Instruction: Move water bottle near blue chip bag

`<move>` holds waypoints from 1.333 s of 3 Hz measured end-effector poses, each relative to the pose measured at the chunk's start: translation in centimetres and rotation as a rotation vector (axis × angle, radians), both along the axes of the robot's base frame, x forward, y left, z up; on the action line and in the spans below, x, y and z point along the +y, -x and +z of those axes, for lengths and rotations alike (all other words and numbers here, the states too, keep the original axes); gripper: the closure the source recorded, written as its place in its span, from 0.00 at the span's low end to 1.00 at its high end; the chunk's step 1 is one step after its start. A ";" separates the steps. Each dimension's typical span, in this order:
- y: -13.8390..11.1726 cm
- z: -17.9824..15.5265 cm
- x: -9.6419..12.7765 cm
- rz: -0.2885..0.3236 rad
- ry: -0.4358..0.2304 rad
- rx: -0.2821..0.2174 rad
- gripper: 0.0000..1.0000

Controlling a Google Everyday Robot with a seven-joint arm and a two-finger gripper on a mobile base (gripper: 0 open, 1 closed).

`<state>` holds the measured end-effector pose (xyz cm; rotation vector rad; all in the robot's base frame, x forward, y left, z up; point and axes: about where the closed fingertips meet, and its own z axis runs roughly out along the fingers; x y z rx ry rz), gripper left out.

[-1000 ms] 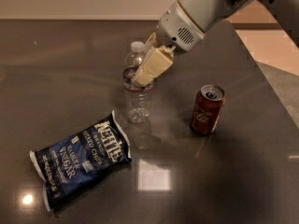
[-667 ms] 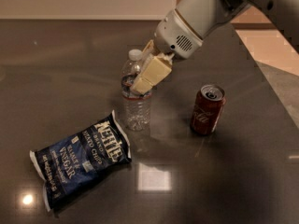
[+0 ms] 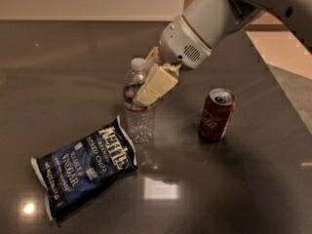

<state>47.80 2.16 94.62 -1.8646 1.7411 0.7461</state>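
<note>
The water bottle (image 3: 139, 122), clear with a white cap and a red-and-white label band, stands upright on the dark table (image 3: 234, 189). Its base is right beside the upper right end of the blue chip bag (image 3: 85, 167), which lies flat at the front left with white "Kettle" lettering. My gripper (image 3: 142, 93) comes down from the upper right. Its cream fingers (image 3: 157, 86) are opening around the bottle's upper body, over the label band.
A red soda can (image 3: 216, 114) stands upright to the right of the bottle, about a hand's width away. The table's right edge (image 3: 287, 106) runs diagonally at the far right. Ceiling lights glare off the table in front of the bottle.
The gripper has carried the water bottle a little to the front left, closer to the chip bag. The bag and the can have not moved.
</note>
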 end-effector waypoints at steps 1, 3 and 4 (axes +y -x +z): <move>0.6 -0.3 0.0 0.010 -0.005 -0.004 0.35; 1.0 -1.2 -0.3 0.014 -0.013 -0.005 0.00; 1.0 -1.2 -0.3 0.014 -0.013 -0.005 0.00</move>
